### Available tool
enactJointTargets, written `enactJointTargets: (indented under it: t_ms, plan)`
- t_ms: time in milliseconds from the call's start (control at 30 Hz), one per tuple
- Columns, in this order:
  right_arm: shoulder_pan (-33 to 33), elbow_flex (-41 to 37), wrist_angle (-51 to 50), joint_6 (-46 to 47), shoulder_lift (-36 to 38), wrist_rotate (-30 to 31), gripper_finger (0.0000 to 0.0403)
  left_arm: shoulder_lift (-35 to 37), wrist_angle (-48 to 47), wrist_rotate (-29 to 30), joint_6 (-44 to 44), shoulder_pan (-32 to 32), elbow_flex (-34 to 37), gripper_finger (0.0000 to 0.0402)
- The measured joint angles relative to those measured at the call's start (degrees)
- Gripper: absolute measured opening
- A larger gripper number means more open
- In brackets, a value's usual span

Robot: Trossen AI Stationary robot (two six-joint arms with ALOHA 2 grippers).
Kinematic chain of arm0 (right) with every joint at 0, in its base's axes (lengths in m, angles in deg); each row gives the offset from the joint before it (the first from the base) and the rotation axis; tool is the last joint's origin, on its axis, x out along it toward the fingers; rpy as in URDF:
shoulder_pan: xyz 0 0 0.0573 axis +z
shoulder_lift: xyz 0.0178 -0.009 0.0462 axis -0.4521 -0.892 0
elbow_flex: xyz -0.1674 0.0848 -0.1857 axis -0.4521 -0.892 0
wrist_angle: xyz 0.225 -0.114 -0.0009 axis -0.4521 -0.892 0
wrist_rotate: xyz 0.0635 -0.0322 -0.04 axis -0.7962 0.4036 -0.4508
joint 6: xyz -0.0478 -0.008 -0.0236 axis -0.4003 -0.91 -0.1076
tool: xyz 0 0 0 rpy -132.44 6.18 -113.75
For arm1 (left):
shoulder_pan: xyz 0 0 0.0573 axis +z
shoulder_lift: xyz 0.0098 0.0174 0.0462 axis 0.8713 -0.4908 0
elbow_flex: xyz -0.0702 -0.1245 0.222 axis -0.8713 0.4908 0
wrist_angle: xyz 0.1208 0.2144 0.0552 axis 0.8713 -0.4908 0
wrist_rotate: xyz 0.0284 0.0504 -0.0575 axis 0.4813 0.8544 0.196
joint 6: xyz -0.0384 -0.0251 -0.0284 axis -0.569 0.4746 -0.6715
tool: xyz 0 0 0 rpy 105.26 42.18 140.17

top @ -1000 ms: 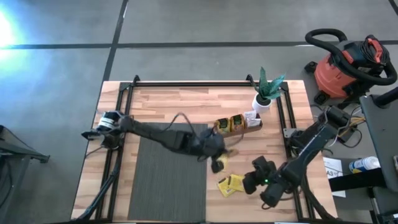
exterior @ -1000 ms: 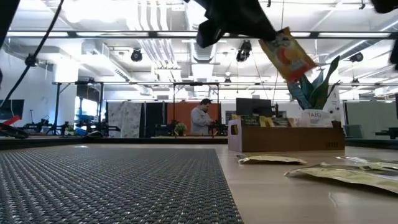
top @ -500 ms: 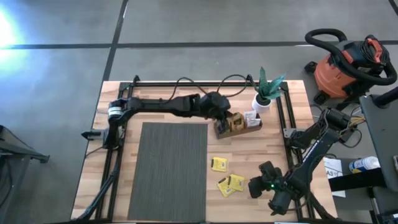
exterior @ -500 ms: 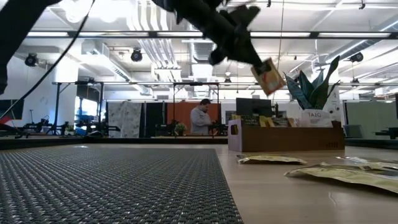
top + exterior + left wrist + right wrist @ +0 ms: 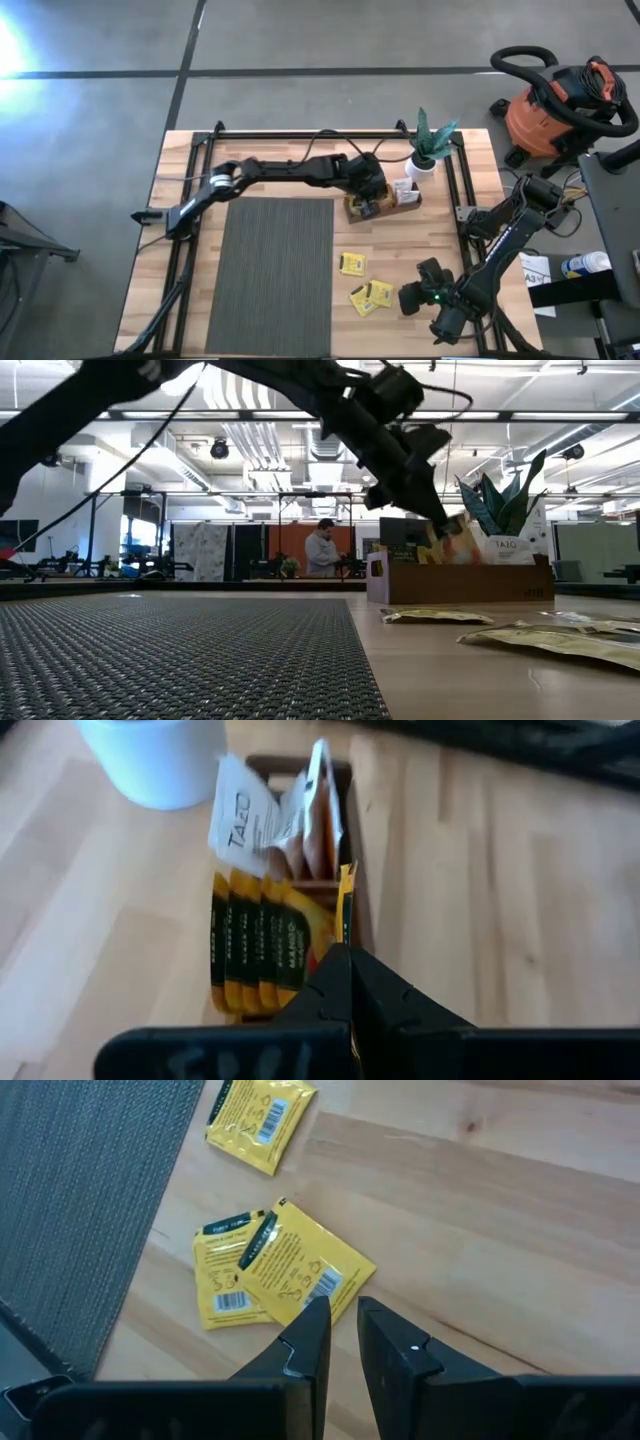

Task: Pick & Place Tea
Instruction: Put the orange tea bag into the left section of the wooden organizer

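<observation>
Two dark jointed arms trail black cables; the right arm point(image 5: 500, 250) shows a small green light.

The word "TAZO" stands on a white sachet point(image 5: 245, 820) in the wooden tray point(image 5: 362, 900); the same word shows on it in the low view.

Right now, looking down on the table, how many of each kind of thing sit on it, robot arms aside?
Loose yellow tea sachets: 3
Wooden tray holding more sachets: 1
Potted plant: 1
Grey mat: 1
Total: 6
</observation>
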Motion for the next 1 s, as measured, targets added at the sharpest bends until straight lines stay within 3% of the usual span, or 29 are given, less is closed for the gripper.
enactJointTargets:
  t_ms: [333, 533, 767, 1000]
  plan:
    - [0.0, 0.0, 0.0, 0.4, 0.0, -0.3, 0.0054, -11.6, -15.4, 0.4, 2.4, 0.1, -20.7, 0.0000]
    - [0.0, 0.0, 0.0, 0.4, 0.0, -0.6, 0.0054, -11.2, -13.5, 1.5, 2.5, 0.1, -15.8, 0.0000]
    - [0.0, -0.3, 0.0, 0.3, 0.0, -0.6, 0.0054, -11.2, -10.9, 2.7, 1.3, -0.1, -15.1, 0.0003]
    - [0.0, -0.4, -0.1, 0.2, 0.0, -0.6, 0.0054, -10.9, -9.0, 2.8, 0.4, -0.6, -16.6, 0.0047]
